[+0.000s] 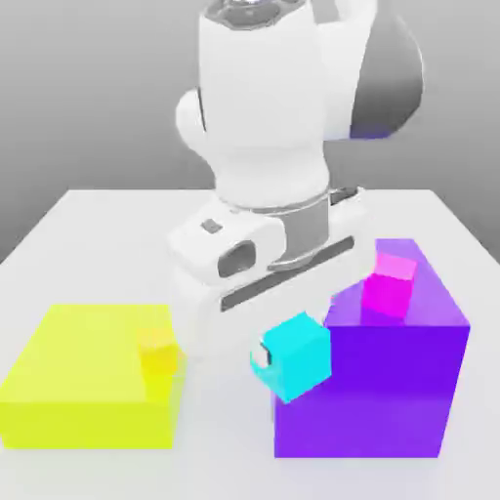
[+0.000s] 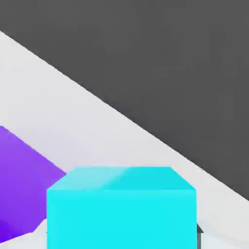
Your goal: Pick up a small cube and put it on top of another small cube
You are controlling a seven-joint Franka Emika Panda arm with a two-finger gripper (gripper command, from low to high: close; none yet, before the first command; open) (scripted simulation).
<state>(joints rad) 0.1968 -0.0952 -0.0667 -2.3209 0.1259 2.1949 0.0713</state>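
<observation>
Exterior view, L to R. Far L, lower part of the frame: yellow block (image 1: 88, 366), low and wide, flat on the table (image 1: 220, 454). On its top, near the R edge, sits a small orange-yellow cube (image 1: 158, 354), close in colour to the block. Upper ctr to mid-frame: white robot arm (image 1: 262, 107), w/ its hand (image 1: 269, 264) tilted, the L end lower than the R. Just below the hand, slightly R of ctr in the lower half: cyan cube (image 1: 296, 357), the task's small cube, tilted and gripped betw. the fingers (image 1: 293, 357), which are closed on it; one pale fingertip shows against its L side. Lower R: purple block (image 1: 366, 391), taller than the yellow one, upright on the table, partly behind the cyan cube. On its top, R of the hand: small magenta cube (image 1: 390, 284).

Hand view (close-up): the cyan cube is large and near, w/ pale finger parts at two opposite sides of it, i.e. held betw. them. Part of the purple block also appears, apart from the magenta cube's position, which can't be told here. Behind lie the pale table surface and a dark grey background (image 2: 160, 63), meeting along a slanted edge.
</observation>
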